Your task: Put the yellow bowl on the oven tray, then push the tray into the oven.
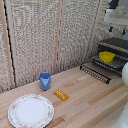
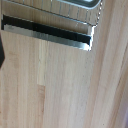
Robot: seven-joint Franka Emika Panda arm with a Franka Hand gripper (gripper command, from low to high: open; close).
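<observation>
Yellow dish on the baking sheet, grabber raised above the oven

The yellow dish [image 1: 106, 56] sits on the baking sheet [image 1: 113, 64], which juts from the oven [image 1: 118, 46] at the exterior view's right. The grabber [image 1: 117, 29] hangs above the oven, apart from the sheet — its jaws grasp nothing and look parted. On the tabletop [image 1: 85, 100]: a blue cup [image 1: 45, 80], an orange block [image 1: 61, 94] and a patterned plate [image 1: 30, 110] — well apart from the oven.
</observation>
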